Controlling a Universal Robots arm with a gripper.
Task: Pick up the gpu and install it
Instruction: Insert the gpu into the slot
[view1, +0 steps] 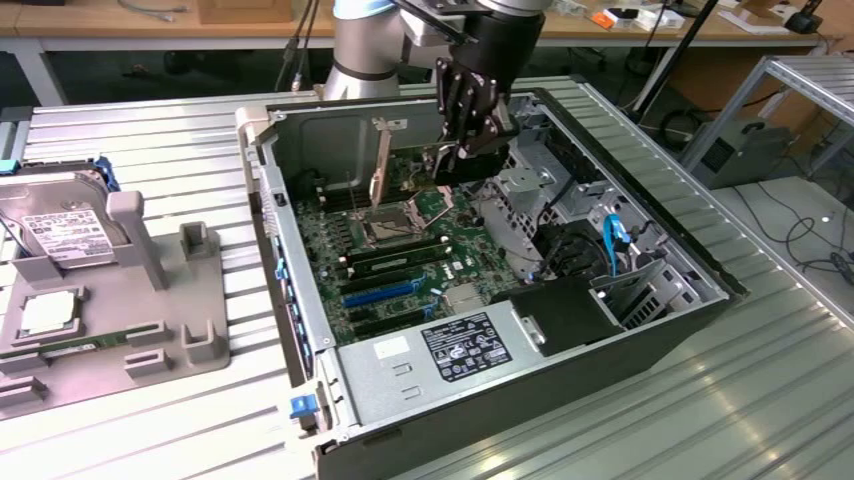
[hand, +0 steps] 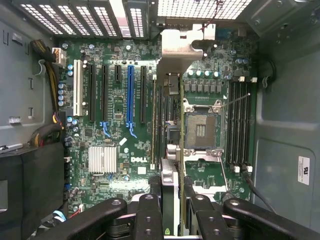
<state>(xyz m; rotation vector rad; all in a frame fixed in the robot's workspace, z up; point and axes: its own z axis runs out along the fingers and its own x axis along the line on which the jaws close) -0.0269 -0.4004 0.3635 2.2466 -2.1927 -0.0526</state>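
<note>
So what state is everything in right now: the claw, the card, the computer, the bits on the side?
claw: shut on the gpu.
gpu: held on edge over the motherboard; seated or not, cannot tell.
computer case: lying on its side, open.
processor socket: empty.
hard drive: propped in the grey holder.
processor chip: lying flat in that holder.

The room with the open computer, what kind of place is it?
Probably a robotics lab or workshop. A robot arm reaches into the open computer case on a ribbed metal table, its pincer holding the gpu, and wooden workbenches with cables stand behind.
</note>
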